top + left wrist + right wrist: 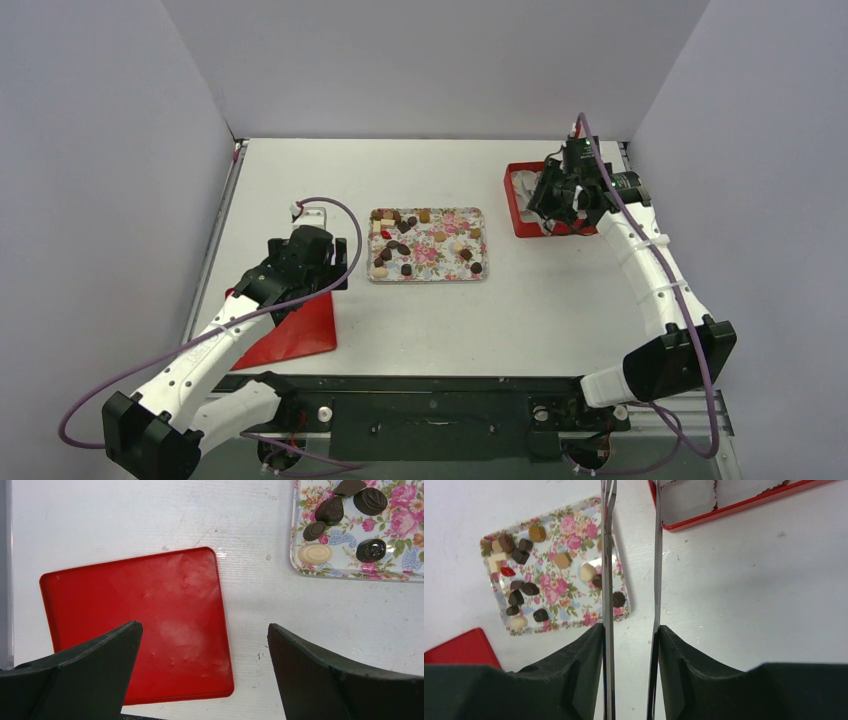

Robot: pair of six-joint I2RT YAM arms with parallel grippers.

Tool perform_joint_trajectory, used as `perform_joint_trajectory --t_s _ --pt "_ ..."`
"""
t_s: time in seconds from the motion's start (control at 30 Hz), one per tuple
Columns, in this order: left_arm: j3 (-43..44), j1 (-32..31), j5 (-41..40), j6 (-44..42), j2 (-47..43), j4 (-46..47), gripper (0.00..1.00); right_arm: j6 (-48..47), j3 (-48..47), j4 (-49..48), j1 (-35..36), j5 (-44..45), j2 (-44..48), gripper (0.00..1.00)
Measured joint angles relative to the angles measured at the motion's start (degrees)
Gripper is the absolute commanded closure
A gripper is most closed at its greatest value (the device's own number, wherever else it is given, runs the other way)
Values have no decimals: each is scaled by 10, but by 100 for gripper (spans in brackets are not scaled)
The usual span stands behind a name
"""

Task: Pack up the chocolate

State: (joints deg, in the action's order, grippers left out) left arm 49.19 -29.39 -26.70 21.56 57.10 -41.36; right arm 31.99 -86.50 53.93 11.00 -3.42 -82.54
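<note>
On the flowered tray [569,527] the chocolate [529,588] sits unpacked, well apart from the red box [520,205]. Your right gripper [630,630] is clamped on tweezers [607,555] by the box. The tips are cut off, so can't tell if they carry a piece. Left gripper [204,626] is spread and empty over the red lid [135,610]. Reads as pick phase. Next move: bring the tips onto one piece. Box interior is mostly hidden.

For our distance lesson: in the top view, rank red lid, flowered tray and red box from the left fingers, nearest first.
1. Red lid, directly beneath the left fingers.
2. Flowered tray, to their right.
3. Red box, far right.
</note>
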Motion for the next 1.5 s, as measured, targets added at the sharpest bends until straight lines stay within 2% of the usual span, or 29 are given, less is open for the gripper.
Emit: perform_joint_trajectory --t_s 0.33,0.43,1.0,1.5 --pt "0 4 -2 0 0 0 4 19 69 2 160 17 34 62" --pt "0 4 -2 0 0 0 4 23 89 4 187 21 33 62" --pt "0 6 -2 0 1 0 4 45 176 6 254 42 33 65" --pt "0 6 -3 0 1 0 4 46 182 18 259 56 30 65"
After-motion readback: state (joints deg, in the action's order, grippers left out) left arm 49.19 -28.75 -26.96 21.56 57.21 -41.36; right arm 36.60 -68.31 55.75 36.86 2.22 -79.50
